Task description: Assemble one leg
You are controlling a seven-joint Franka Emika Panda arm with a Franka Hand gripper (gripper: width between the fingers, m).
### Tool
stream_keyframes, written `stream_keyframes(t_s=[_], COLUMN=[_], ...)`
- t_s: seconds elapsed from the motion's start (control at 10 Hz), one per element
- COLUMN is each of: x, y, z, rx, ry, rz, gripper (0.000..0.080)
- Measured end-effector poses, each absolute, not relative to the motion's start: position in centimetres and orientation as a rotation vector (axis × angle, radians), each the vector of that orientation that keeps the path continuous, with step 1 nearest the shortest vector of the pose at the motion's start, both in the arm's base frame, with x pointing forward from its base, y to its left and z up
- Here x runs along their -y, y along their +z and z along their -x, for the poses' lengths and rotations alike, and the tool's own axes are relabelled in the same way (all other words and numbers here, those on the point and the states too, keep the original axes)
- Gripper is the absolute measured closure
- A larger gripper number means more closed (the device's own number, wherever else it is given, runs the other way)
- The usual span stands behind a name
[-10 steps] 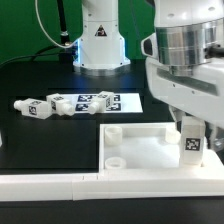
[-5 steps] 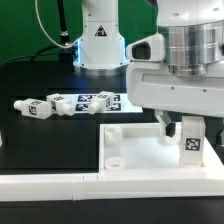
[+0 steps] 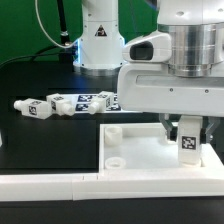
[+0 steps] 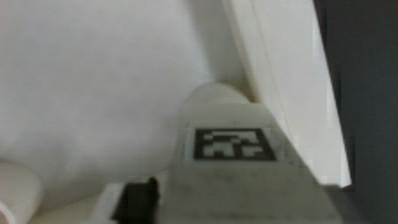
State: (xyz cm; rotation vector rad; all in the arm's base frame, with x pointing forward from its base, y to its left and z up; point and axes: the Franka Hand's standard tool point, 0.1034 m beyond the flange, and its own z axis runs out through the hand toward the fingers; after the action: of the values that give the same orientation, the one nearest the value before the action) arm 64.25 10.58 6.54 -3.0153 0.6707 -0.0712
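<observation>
A: Where's the leg (image 3: 189, 140)?
B: At about four o'clock in the exterior view, standing upright over the white panel (image 3: 135, 146), near its front right corner, tag facing the camera. The wrist view shows the same tagged leg (image 4: 228, 150) against the panel (image 4: 89, 80).
A: And the claw (image 3: 186, 124)?
B: Pinching the leg from above.
A: Anything else?
B: Three more legs (image 3: 42, 106) lie at nine o'clock on the black bench (image 3: 40, 140), beside and on the marker board (image 3: 104, 101).

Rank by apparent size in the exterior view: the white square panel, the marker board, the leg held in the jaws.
1. White square panel.
2. Marker board, though farther from the camera.
3. Leg, partly hidden by the arm.
</observation>
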Motion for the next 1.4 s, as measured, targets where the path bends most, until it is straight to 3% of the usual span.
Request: stream_keyframes(t_s=[0.5, 0.8, 1.1, 1.2, 1.3, 1.4], x=[-10.5, -10.9, -11.0, -11.0, -11.3, -12.0], y=[6.3, 6.3, 6.2, 6.2, 6.2, 6.2], z=[-63.9, -64.2, -64.1, -64.1, -64.1, -64.0], rx=[-1.383, -2.126, -2.255, -2.209, -2.009, -1.833], ry=[-0.004, 0.053, 0.040, 0.035, 0.008, 0.000], rz=[2.766, 2.145, 1.985, 2.037, 2.238, 2.380], gripper=[0.0515, 0.0515, 0.0515, 0.0321, 0.0201, 0.0201])
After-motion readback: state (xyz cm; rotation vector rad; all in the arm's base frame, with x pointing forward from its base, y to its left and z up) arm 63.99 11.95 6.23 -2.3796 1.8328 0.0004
